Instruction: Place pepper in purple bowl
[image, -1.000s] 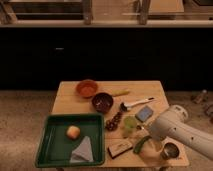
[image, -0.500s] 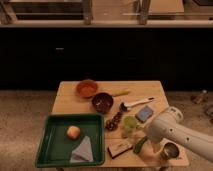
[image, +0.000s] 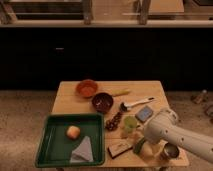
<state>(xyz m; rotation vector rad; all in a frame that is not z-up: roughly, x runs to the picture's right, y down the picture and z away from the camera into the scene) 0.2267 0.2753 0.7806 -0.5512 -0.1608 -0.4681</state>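
The purple bowl (image: 102, 102) stands at the middle of the wooden table (image: 70, 100), dark inside. My white arm (image: 172, 136) reaches in from the right over the table's front right part. My gripper (image: 142, 148) is low over the table's front right part, just below the pale green cup (image: 130, 124). A slim dark green shape, seemingly the pepper (image: 138, 145), shows at the gripper's tip. The arm hides whether it is held. The gripper is well in front and to the right of the purple bowl.
An orange bowl (image: 87, 88) and a yellow elongated item (image: 120, 93) lie at the back. A white-handled utensil (image: 137, 104), a blue-grey sponge (image: 145, 113), a dark cluster (image: 114, 121), a black and white item (image: 120, 149) and a metal can (image: 171, 151) surround the gripper. A green tray (image: 50, 145) sits at the left.
My arm has shifted slightly to the left and a little lower over the table's front right. Nothing else has moved.
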